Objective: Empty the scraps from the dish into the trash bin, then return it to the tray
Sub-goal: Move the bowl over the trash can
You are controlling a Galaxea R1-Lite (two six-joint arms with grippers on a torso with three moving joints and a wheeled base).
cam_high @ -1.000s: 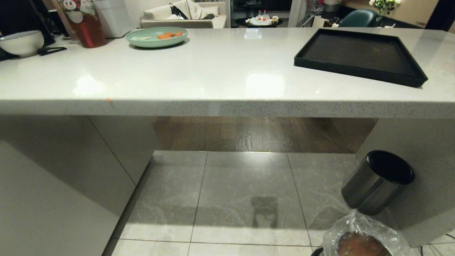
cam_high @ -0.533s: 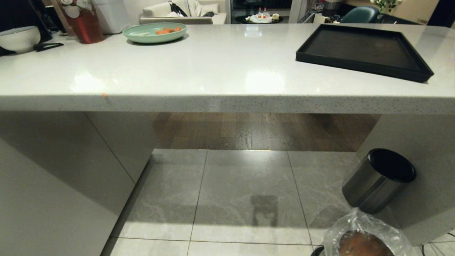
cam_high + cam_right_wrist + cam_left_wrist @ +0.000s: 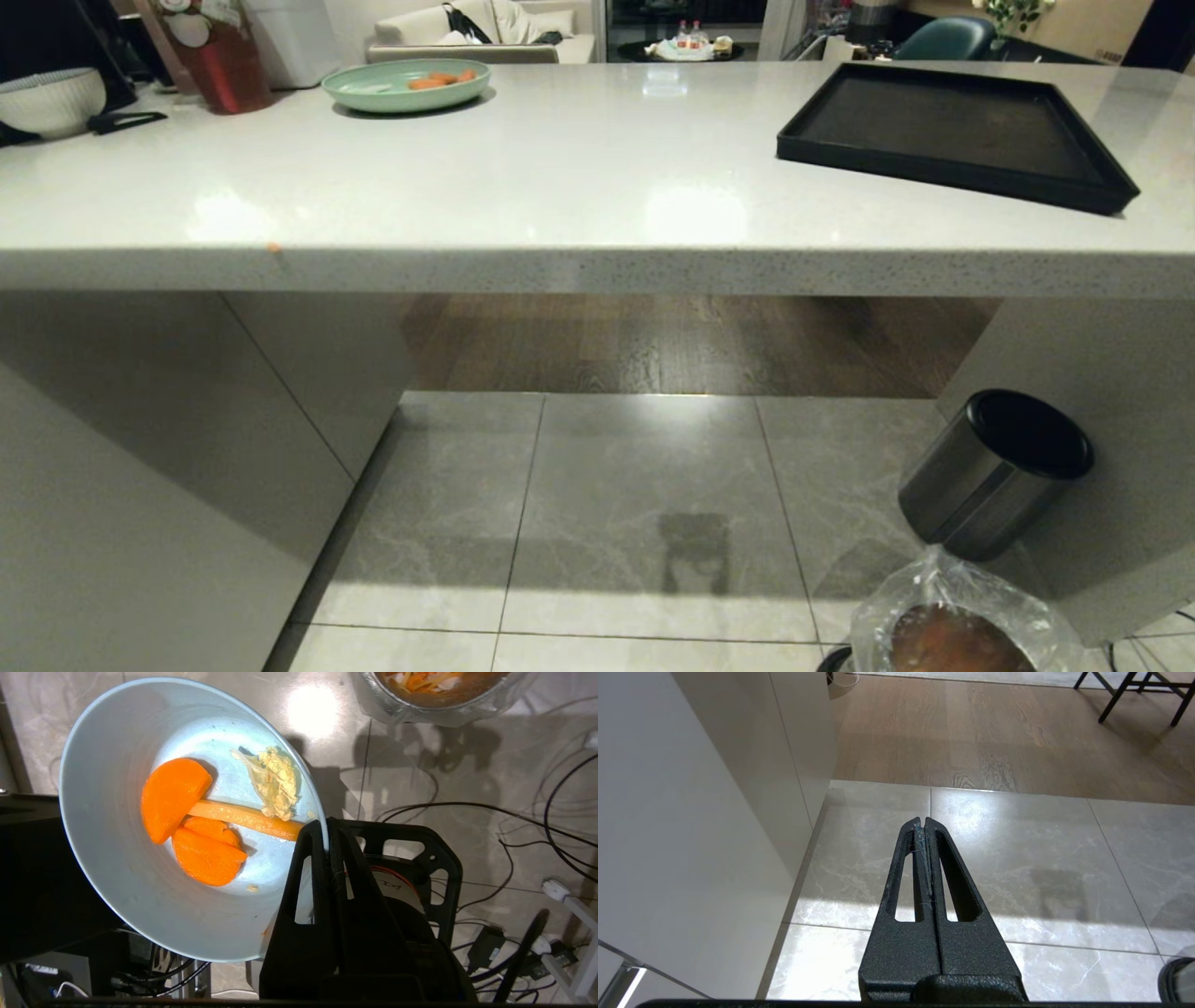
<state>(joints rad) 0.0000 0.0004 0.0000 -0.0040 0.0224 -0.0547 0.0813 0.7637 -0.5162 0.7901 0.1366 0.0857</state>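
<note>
Right tool (image 3: 325,828) clamped on the rim of the dish (image 3: 140,858), held tilted above the floor; scraps (image 3: 196,821) still inside. Trash bin (image 3: 439,695) near, apart. Left tool (image 3: 923,823) closed, empty, over floor tiles. Head view unchanged from half a second ago; a second ago the counter (image 3: 560,187) and tray (image 3: 952,131) sat lower in frame, so the camera shifted.

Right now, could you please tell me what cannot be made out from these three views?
- Trash bin: the head view's bottom edge cuts it; the right wrist view's top edge does too.
- Dish: absent from the head view; the right end effector, shut on its rim, covers one stretch.
- Scraps: how far the dish is from the bin cannot be judged.
- Left end effector: shut, above floor tiles; outside the head view.
</note>
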